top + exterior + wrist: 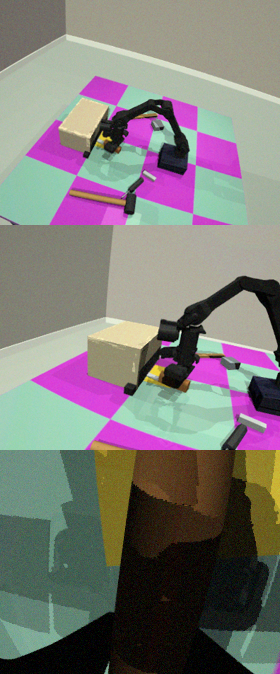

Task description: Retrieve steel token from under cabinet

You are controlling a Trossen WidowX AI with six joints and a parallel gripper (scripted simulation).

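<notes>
One pale cabinet (83, 122) (113, 357) is seen at the far left of the checkered counter (219, 187) (53, 405) (25, 485), with one small black block (86, 154) (129, 388) at its near front corner. To the lower left, one mallet (99, 198) (106, 446) is laid down, its single black head at the right end of a wooden handle. In front of the cabinet, one yellow marked area (103, 138) (158, 368) (111, 525) is partly covered by the arm and tool. One whitish piece (101, 141) (153, 376) is seen over the yellow; whether it is part of the tool cannot be told. The steel token cannot be made out, so its place cannot be told.

One brown, rod-like handle (117, 150) (184, 385) (172, 510) is gripped between the two fingers (112, 146) (175, 375), which are closed on it, partly apart. Farther right, one dark screwdriver (136, 185) (235, 437) and one white bar (149, 175) (252, 423) are laid near each other. Behind, one wooden stick (148, 116) (211, 356) and one grey block (157, 124) (230, 363) are seen. At the right, the one arm is carried by one dark base (165, 165) (259, 398).
</notes>
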